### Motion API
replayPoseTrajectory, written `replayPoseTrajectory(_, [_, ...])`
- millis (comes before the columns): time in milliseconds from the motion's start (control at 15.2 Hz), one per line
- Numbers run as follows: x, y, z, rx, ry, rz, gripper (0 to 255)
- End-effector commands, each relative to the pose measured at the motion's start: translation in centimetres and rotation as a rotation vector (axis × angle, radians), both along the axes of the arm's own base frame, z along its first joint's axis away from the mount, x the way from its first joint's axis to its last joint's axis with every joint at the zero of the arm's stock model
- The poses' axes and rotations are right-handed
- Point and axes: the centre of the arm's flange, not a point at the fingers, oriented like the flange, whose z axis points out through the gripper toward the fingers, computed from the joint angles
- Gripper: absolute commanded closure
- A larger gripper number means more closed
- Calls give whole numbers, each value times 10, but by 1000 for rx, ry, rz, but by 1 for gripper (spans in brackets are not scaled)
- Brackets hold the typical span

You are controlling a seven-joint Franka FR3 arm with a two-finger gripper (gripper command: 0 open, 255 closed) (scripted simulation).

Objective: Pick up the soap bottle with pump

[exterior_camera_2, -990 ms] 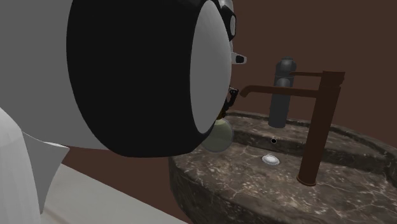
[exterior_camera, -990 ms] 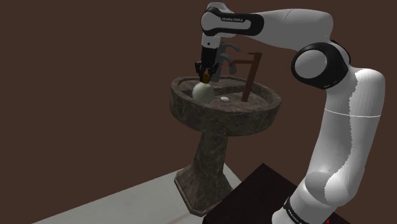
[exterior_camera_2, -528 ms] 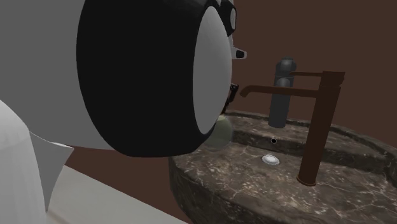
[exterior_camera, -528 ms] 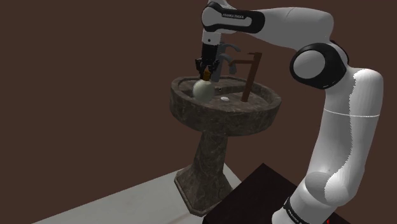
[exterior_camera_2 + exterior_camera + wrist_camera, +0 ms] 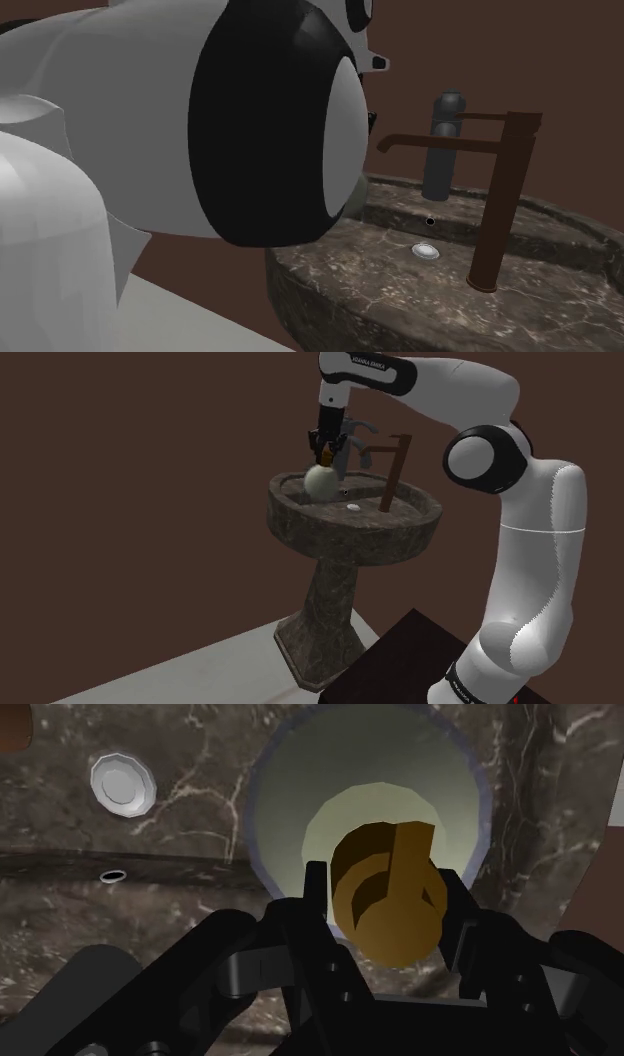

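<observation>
Dark marbled stone sink: over its basin, at the shoulder view's left, the pale round soap bottle is held, its brown pump clasped by the gripper, fingers closed onto it. A silver drain is seen alongside.
</observation>
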Motion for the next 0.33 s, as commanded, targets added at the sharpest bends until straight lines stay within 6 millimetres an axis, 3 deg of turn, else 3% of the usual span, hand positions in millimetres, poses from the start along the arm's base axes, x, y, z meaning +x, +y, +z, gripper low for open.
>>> replayPoseTrajectory(0, [-2,0,11,0,0,0,255])
replayPoseTrajectory(264, [-2,0,23,0,0,0,255])
